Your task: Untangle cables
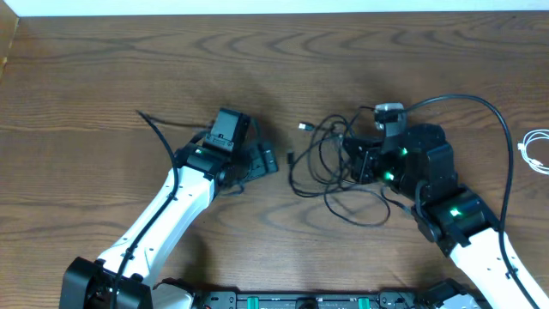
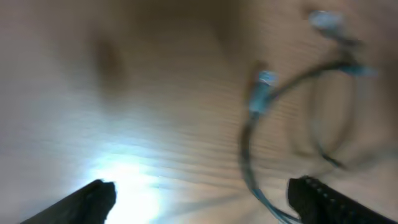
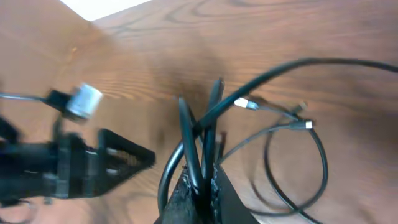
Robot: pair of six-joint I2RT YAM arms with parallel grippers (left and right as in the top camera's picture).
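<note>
A tangle of black cables (image 1: pixel 324 172) lies in loose loops at the table's middle, with small plug ends (image 1: pixel 304 126) sticking out. My right gripper (image 1: pixel 358 160) sits on the tangle's right side. In the right wrist view it (image 3: pixel 203 179) is shut on two or three black cable strands (image 3: pixel 186 134). My left gripper (image 1: pixel 266 160) is just left of the tangle. In the blurred left wrist view it (image 2: pixel 202 199) is open and empty, with a cable loop and plug (image 2: pixel 262 87) ahead of it. A white cable (image 1: pixel 535 151) lies apart at the far right edge.
A thin black cord (image 1: pixel 157 129) runs out from under the left arm at the left. A thick black wire (image 1: pixel 489 112) arcs over the right arm. The left gripper shows in the right wrist view (image 3: pixel 93 163), close beside the held strands.
</note>
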